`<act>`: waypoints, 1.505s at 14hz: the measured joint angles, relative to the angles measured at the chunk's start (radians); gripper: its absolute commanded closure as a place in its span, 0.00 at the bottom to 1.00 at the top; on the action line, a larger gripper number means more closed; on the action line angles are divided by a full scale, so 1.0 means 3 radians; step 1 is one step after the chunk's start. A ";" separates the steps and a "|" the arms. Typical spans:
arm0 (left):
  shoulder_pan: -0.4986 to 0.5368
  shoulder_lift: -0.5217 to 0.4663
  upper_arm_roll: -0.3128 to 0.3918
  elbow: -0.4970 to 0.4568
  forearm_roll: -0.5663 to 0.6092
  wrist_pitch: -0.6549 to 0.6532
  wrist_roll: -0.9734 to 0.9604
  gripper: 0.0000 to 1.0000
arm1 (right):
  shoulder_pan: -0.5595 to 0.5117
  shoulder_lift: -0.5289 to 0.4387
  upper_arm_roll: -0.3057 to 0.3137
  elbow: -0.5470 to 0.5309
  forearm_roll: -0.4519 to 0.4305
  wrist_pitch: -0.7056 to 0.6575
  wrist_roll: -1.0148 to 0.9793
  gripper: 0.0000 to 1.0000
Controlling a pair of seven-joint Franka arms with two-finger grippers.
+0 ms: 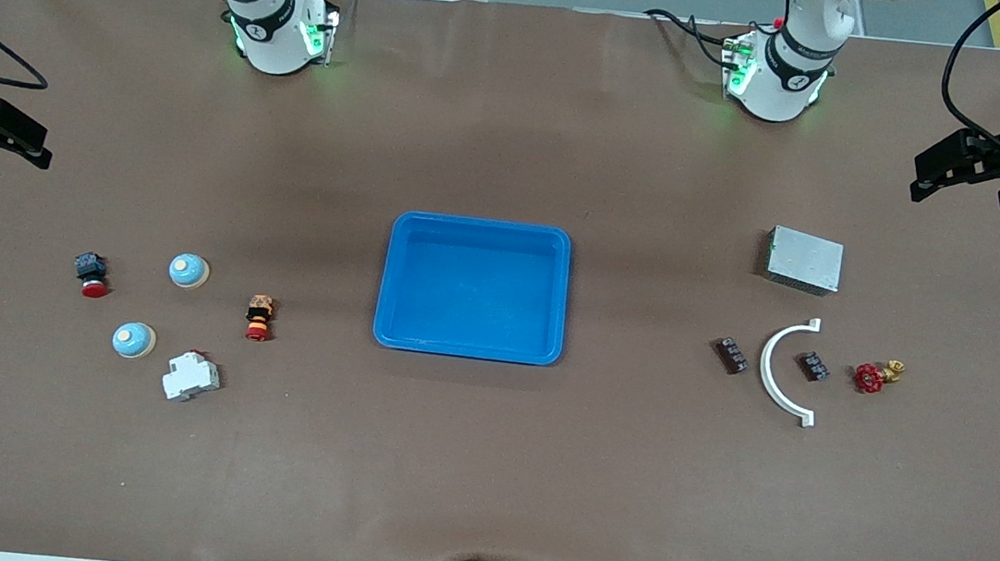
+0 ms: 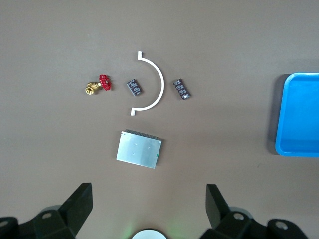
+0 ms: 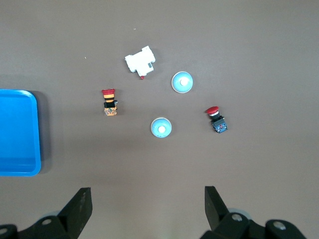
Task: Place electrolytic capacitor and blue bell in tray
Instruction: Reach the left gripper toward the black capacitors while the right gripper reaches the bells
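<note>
Zero of two parts delivered.

Front view: tray [image 1: 473, 292] at the middle of the surface [image 1: 481, 464], bare inside. Two candidates for the bell toward the right arm's end: first blue bell [image 1: 188, 271] and, nearer the camera, second blue bell [image 1: 133, 340], both well apart from the tray. No item identifiable with certainty as the electrolytic capacitor. Right end effector [image 1: 40, 147] aloft over the right arm's end of the surface, released, grasping nothing. Left end effector [image 1: 924, 176] aloft over the left arm's end, likewise released and empty.

Left wrist view: fingers spread wide above grey metal box [image 2: 139, 149]; also logged, white arc bracket [image 2: 158, 82], two small black blocks, one inside the arc [image 2: 133, 87], one outside it [image 2: 182, 89], and red-handled valve [image 2: 99, 84].

Right wrist view: fingers spread wide, both bells untouched, beside white breaker [image 3: 140, 61] and two red-capped push buttons.

Assessment: task judged at its start; both pickups and both placements outstanding.
</note>
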 measured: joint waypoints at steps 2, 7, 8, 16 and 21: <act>0.0000 0.0000 0.0000 0.0000 0.0000 0.0000 0.0000 0.00 | 0.0000 0.0000 0.0000 0.0000 0.0000 0.0000 0.0000 0.00; 0.0001 0.0114 0.0001 -0.0034 0.0000 -0.0011 0.0004 0.00 | 0.0000 0.0000 0.0000 0.0000 0.0000 0.0001 0.0000 0.00; 0.0000 0.0172 0.0001 -0.0074 0.0000 -0.0022 0.0004 0.00 | 0.0000 0.0000 -0.0001 0.0000 0.0000 0.0001 0.0000 0.00; -0.0016 0.0225 -0.0079 -0.0967 0.0000 0.0711 -0.0536 0.00 | 0.0006 0.0029 0.0007 -0.0001 0.0000 0.0001 0.0000 0.00; -0.0024 0.0218 -0.0181 -0.1481 0.0000 0.1302 -0.0906 0.00 | 0.0104 0.0121 0.0033 -0.0001 0.0000 0.0003 0.0000 0.00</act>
